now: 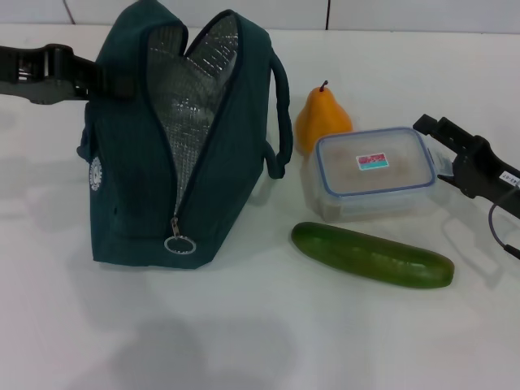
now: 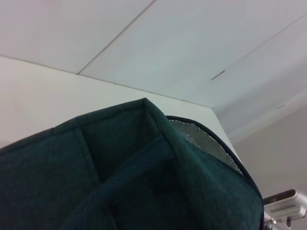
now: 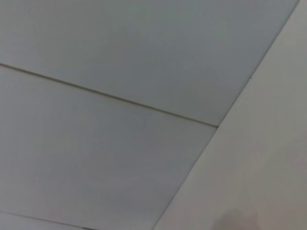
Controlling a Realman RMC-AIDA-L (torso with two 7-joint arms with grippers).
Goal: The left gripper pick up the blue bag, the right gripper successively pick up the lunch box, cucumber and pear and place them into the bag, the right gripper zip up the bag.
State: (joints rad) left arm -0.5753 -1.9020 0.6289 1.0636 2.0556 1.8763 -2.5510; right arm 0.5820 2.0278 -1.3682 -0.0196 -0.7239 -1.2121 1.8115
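Note:
The blue bag (image 1: 138,187) stands upright on the white table (image 1: 260,325), unzipped, with its silver foil lining showing. My left gripper (image 1: 99,79) comes in from the left and is shut on the bag's upper left edge; the bag's fabric (image 2: 120,182) fills the lower part of the left wrist view. Right of the bag sits the lunch box (image 1: 374,172). The pear (image 1: 322,118) stands behind it and the cucumber (image 1: 372,254) lies in front. My right gripper (image 1: 439,151) is open at the lunch box's right end. The right wrist view shows none of these things.
The bag's zipper ring pull (image 1: 179,244) hangs low on its front. A pale panelled wall (image 1: 325,12) runs behind the table.

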